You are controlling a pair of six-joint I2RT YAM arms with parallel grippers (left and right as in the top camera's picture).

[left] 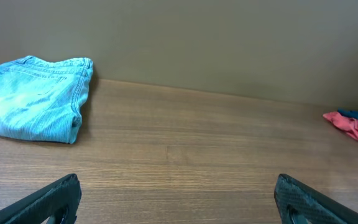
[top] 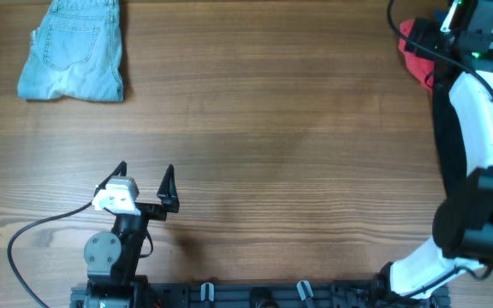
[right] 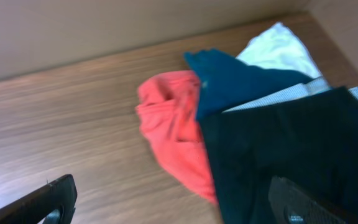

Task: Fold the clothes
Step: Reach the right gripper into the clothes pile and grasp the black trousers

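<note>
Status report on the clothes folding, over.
Left gripper open, empty. Right gripper open above the pile. Black garment not grasped, heaped with red garment, blue garment.

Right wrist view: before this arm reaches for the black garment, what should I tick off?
1. Right gripper open: ok, fingers wide apart, nothing held.
2. Black garment in view: ok, close ahead of the gripper.
3. Black garment clear of other clothes: not ok, it touches the red garment and the navy-blue garment.
4. Waistband or hem to grasp identified: cannot tell.
5. Left gripper open and out of the way: ok, near the front edge of the table.
6. Folding space: ok, bare wood mid-table; the denim shorts sit in the far corner.
</note>
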